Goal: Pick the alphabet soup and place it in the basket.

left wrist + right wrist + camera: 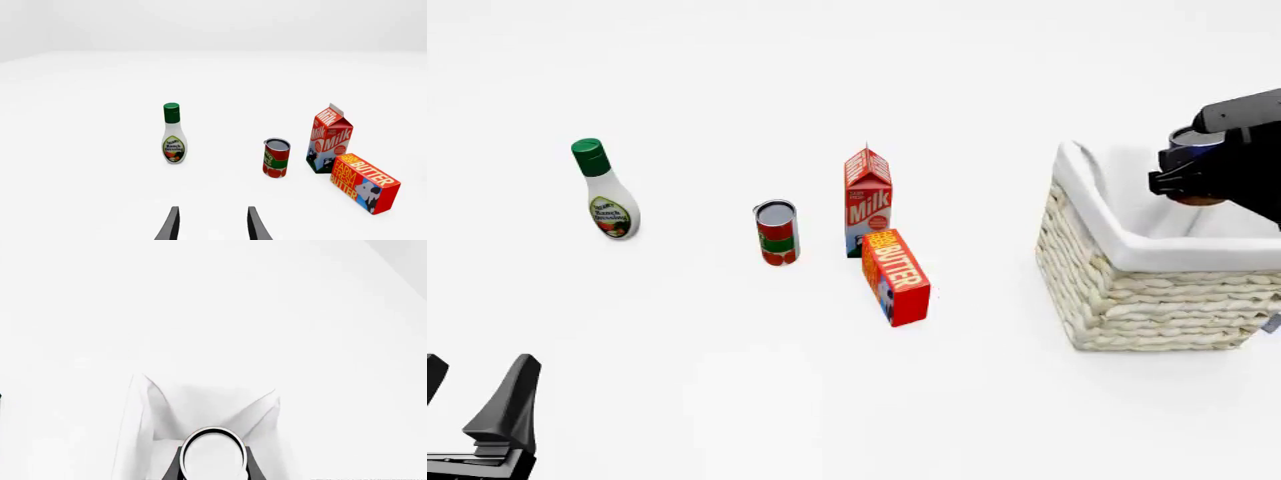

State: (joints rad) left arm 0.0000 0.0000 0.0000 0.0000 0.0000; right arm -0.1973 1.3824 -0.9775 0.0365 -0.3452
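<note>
Black left claw fingers (213,225) stand parted on bare white table (93,150). In the front view, the right claw (1201,170) grips the silver-topped blue soup can (1190,140) above the cream wicker basket's white-lined rim (1088,190). Its wrist view shows the can's top (212,452) between the fingers, cloth lining beyond.

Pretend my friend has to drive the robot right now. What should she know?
Right gripper: shut on the alphabet soup, held above the basket, over its white lining.
Left gripper: open, holding nothing, low at the near left of the table.
Done: the soup is picked up and carried to the basket.
Left: lower it inside, open the fingers, pull the arm back.
The tomato can, milk, butter and ranch bottle stay where they are.
</note>
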